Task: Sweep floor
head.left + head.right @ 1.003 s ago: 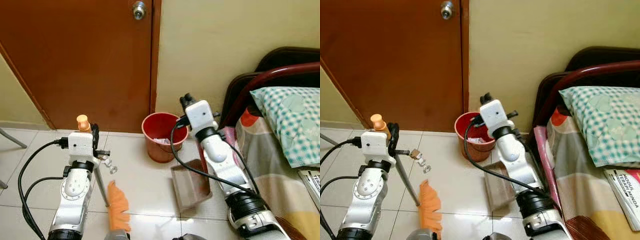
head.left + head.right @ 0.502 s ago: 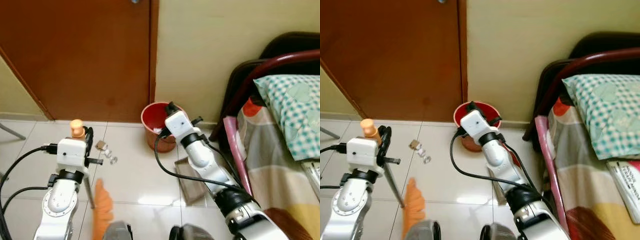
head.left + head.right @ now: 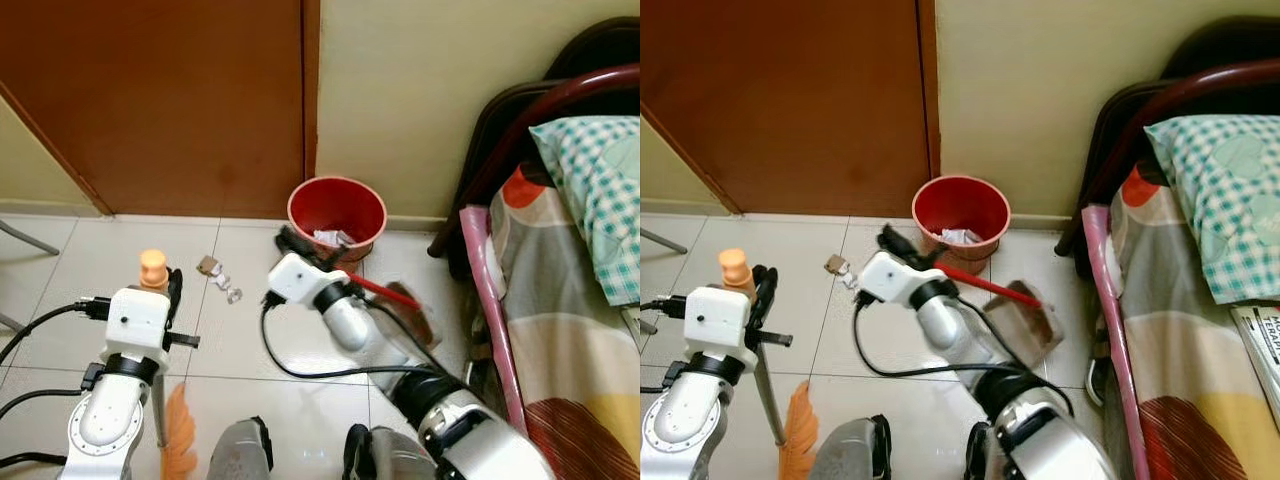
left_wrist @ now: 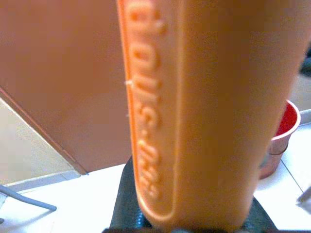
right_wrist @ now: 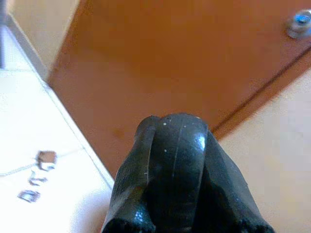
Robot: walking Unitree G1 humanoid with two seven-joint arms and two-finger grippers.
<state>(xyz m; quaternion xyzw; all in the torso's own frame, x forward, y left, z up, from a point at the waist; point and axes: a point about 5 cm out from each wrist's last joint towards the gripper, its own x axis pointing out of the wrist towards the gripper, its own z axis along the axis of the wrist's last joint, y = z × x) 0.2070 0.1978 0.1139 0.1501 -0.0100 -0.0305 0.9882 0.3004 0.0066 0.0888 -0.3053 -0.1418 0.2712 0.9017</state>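
Observation:
My left gripper (image 3: pixel 167 287) is shut on the broom's grey pole just under its orange handle end (image 3: pixel 152 268), which looms large in the left wrist view as an orange handle (image 4: pixel 204 111). The orange bristles (image 3: pixel 180 452) rest on the white tiles near my feet. My right gripper (image 3: pixel 890 241) points toward the door, its black fingers (image 5: pixel 170 179) pressed together. The dustpan's red handle (image 3: pixel 985 283) runs from it to the brown dustpan (image 3: pixel 1028 325), tilted just in front of the red bucket (image 3: pixel 337 215). Small debris pieces (image 3: pixel 220 280) lie on the tiles near the door.
A brown door (image 3: pixel 150 100) and a yellow wall stand behind the bucket. A bed (image 3: pixel 560 290) with a dark frame and a checked pillow (image 3: pixel 600 170) takes up the right side. A thin grey metal leg (image 3: pixel 30 240) crosses the far left floor.
The camera has tilted down and shifted. My right arm swung left and lower, tilting the dustpan. The left arm with the broom sits lower in view.

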